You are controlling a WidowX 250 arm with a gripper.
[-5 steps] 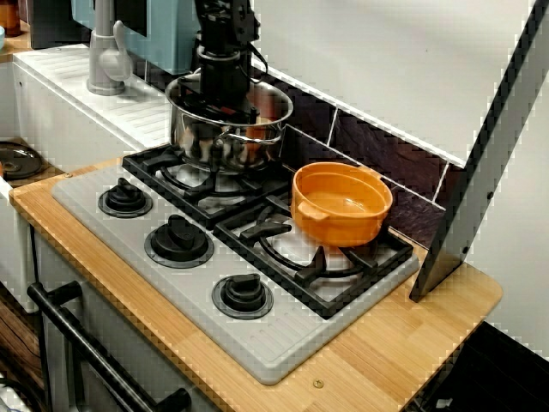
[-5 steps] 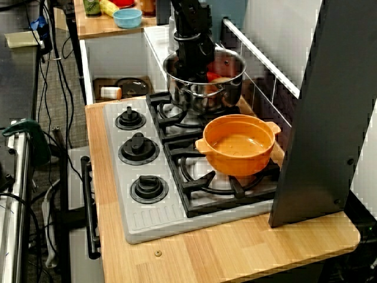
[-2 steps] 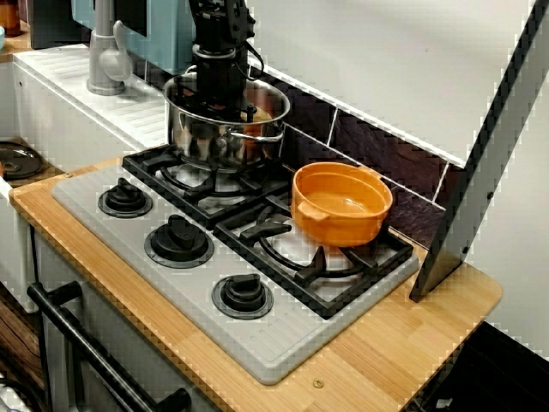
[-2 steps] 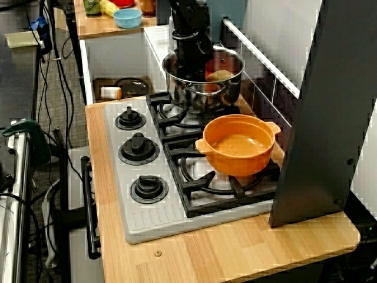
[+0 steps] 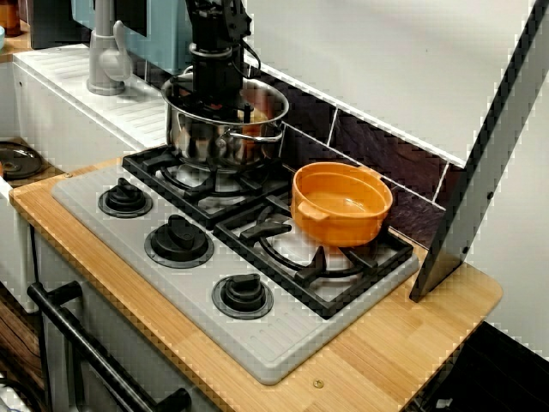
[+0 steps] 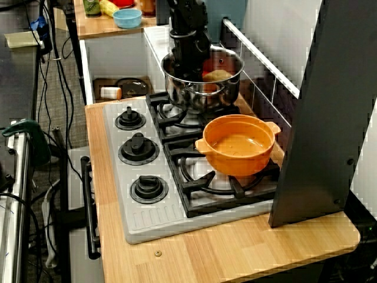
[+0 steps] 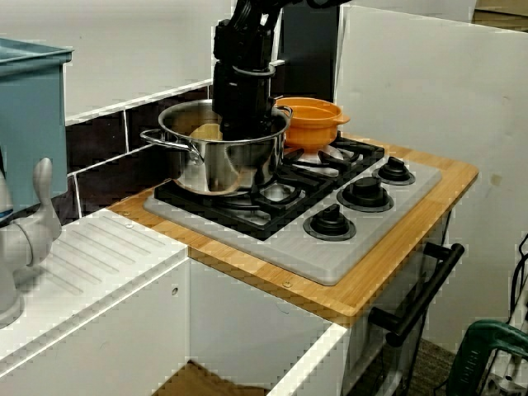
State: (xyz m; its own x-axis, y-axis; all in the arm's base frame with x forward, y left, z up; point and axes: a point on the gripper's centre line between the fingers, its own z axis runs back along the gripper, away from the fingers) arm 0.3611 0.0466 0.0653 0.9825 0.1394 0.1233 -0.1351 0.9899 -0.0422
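Black gripper inside shiny round steel pot; its finger spread cannot be told
Round orange ceramic pot sits at 4 o'clock; apart

The pincer has shifted slightly inside the steel pot.

The steel pot wall rings the gripper; the free path is upward. The orange pot (adjacent burner) and the tiled backsplash block sideways travel.
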